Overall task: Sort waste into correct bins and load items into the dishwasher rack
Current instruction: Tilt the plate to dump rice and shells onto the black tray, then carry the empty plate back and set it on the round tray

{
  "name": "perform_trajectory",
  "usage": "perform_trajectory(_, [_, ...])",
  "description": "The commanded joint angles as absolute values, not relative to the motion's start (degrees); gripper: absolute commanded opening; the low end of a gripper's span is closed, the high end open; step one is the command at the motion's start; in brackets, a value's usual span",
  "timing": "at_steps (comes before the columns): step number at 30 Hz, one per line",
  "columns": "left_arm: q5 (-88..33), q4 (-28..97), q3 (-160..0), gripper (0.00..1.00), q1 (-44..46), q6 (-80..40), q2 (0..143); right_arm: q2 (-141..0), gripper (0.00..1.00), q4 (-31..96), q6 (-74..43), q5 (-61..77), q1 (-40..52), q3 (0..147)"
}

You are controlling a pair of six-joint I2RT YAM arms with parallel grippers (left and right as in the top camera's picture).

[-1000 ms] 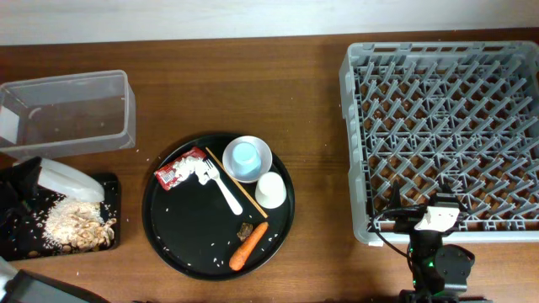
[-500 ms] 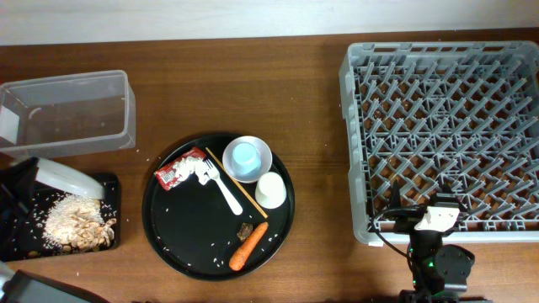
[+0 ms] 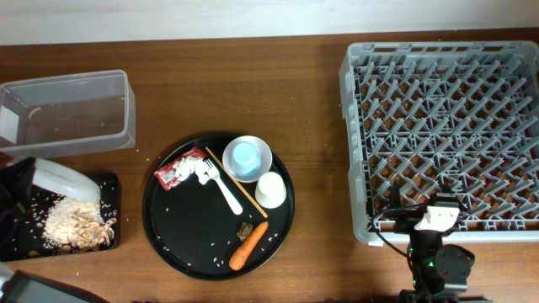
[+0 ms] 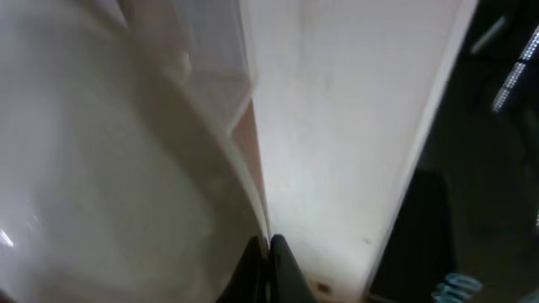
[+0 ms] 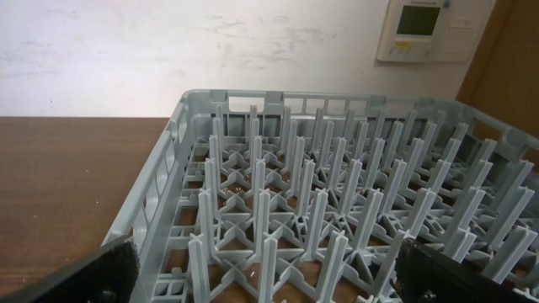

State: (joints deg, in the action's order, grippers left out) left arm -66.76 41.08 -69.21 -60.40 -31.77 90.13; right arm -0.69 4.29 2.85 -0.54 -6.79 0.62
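One plate, tilted, seemingly clamped by left pincer; right pincer agape.

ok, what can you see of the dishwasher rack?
The dishwasher rack is a large square of grey plastic, with open lattice walls, a grid floor and rows of upright pegs. It sits flat on the wooden table at the right side, and nothing is loaded in it. The right gripper is at its near edge, jaws wide open.

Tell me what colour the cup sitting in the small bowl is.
The cup is light blue, clearest in the overhead view.
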Motion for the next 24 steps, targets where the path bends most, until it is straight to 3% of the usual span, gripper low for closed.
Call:
perform_trajectory(1, [-73.1, 38.0, -69.4, 0.00, -59.4, -29.9, 90.0, -0.3, 0.99, 4.7, 2.8, -0.4, -7.2, 0.3])
perform_trajectory(2, [-74.6, 38.2, -69.4, 0.00, -59.4, -29.9, 90.0, -0.3, 0.99, 4.7, 2.8, -0.4, -7.2, 0.3])
perform_trajectory(3, [-67.5, 36.5, -69.4, 0.00, -59.2, -29.9, 90.0, -0.3, 0.98, 4.7, 2.8, -0.4, -7.2, 0.3])
perform_trajectory(4, [-69.8, 42.5, -69.4, 0.00, -59.4, -29.6, 90.0, -0.3, 0.99, 4.7, 2.8, -0.5, -7.2, 0.3])
perform_trajectory(9, [-80.0, 44.2, -69.5, 0.00, -58.9, -28.4, 89.8, -0.3, 0.99, 4.7, 2.8, -0.5, -7.2, 0.3])
perform_trajectory(16, [-78.5, 44.7, -69.5, 0.00, -54.0, -28.7, 77.1, -0.3, 0.99, 4.7, 2.8, -0.4, -7.2, 0.3])
perform_trajectory(19, [-70.0, 47.7, -69.5, 0.00, -48.8, -28.4, 69.6, -0.3, 0.99, 4.7, 2.8, -0.4, -7.2, 0.3])
perform_trajectory(24, [-35.6, 64.8, -69.5, 0.00, -26.0, -23.2, 58.7, -0.3, 0.99, 4.7, 2.8, -0.5, -7.2, 0.3])
